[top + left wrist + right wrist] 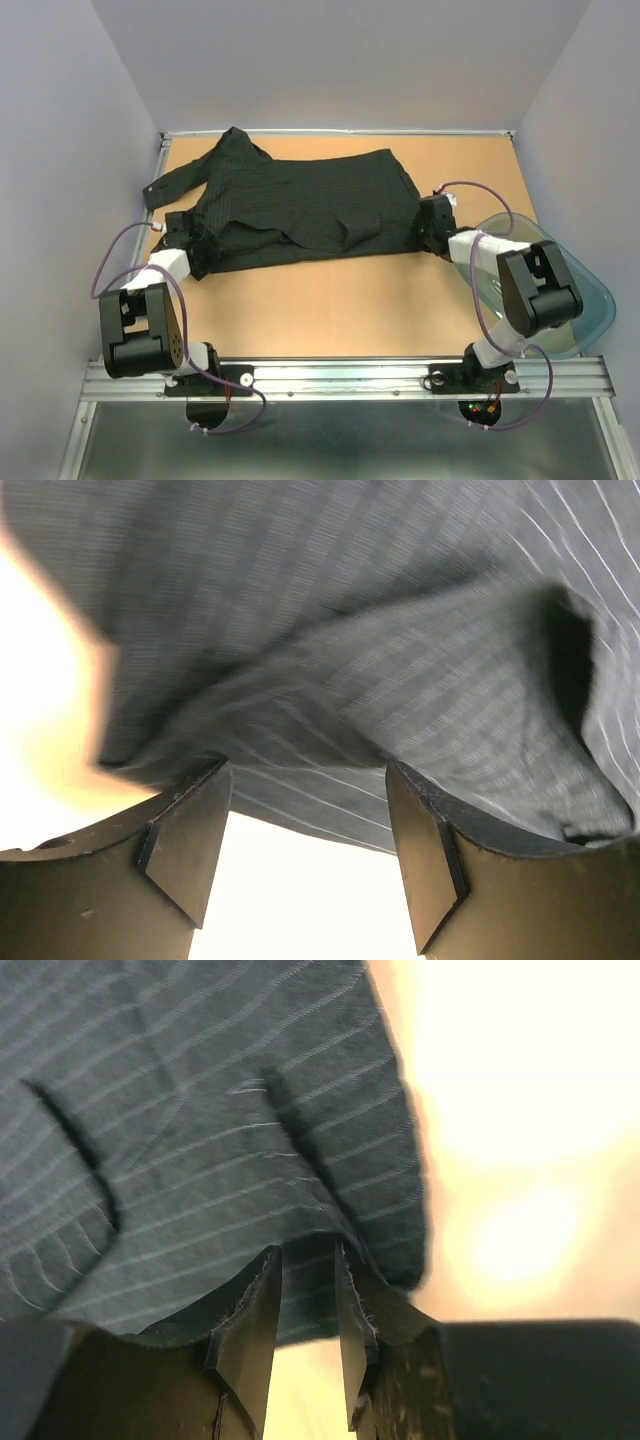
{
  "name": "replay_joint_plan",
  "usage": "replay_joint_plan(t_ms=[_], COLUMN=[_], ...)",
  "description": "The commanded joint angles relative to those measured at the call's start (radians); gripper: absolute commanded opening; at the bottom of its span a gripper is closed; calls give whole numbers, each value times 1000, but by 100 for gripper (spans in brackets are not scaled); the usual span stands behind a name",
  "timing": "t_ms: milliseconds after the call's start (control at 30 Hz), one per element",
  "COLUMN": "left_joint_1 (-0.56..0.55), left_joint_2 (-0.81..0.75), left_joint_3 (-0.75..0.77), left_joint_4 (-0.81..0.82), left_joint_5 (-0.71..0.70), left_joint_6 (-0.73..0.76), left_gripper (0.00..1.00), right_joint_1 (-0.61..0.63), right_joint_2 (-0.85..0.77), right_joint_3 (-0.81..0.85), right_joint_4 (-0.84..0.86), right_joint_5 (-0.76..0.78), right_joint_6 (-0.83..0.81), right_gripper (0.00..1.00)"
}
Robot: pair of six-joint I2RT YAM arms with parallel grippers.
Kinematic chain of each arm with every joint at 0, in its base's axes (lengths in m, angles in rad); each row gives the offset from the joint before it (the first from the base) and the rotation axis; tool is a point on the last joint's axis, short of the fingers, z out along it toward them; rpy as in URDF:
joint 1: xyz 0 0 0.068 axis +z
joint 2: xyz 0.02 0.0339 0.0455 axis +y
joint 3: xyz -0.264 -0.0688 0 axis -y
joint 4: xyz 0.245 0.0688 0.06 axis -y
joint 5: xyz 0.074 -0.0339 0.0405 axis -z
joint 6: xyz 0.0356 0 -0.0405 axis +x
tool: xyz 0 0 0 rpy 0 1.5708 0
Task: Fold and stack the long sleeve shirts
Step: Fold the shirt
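One black pinstriped long sleeve shirt (pixel 300 205) lies spread across the back of the wooden table (pixel 350 300), with a sleeve reaching left to its cuff (pixel 155 192). My left gripper (pixel 185 232) is at the shirt's lower left edge. In the left wrist view the left gripper (pixel 308 780) is wide open, and the cloth edge (pixel 330 680) lies across its fingertips. My right gripper (pixel 432 222) is at the shirt's right edge. In the right wrist view the right gripper (pixel 306 1255) has its jaws a narrow gap apart, astride the hem (pixel 220 1140), with cloth showing between them.
A clear teal bin (pixel 590 300) stands on the table's right side, behind the right arm. Pale walls close in the table at the back and both sides. A metal rail (pixel 350 375) runs along the near edge.
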Motion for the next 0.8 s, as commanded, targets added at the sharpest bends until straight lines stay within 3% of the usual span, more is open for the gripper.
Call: replay_joint_plan(t_ms=[0, 133, 267, 400, 567, 700, 767], left_joint_1=[63, 74, 46, -1, -34, -34, -34], left_joint_2=[-54, -95, -194, -278, -266, -177, -122], left_joint_3=[-23, -4, 2, -1, -4, 6, 15], left_joint_4=[-109, -135, -129, -83, -15, 26, 35], left_joint_5=[-69, -76, 12, 97, 128, 118, 115], left_joint_6=[64, 92, 106, 84, 32, 29, 28], left_gripper=[75, 75, 75, 75, 75, 75, 75], right_joint_1=[0, 0, 23, 187, 380, 465, 506], right_joint_2=[-112, -227, -310, -320, -187, 57, 140], right_joint_3=[-77, -66, -36, 9, 109, 191, 286], right_joint_4=[-125, -166, -163, -27, 208, 491, 512], right_joint_5=[40, 4, -180, -399, -481, -598, -610], right_joint_6=[-25, -94, -132, -77, 22, 110, 129], right_gripper=[34, 34, 34, 36, 37, 35, 34])
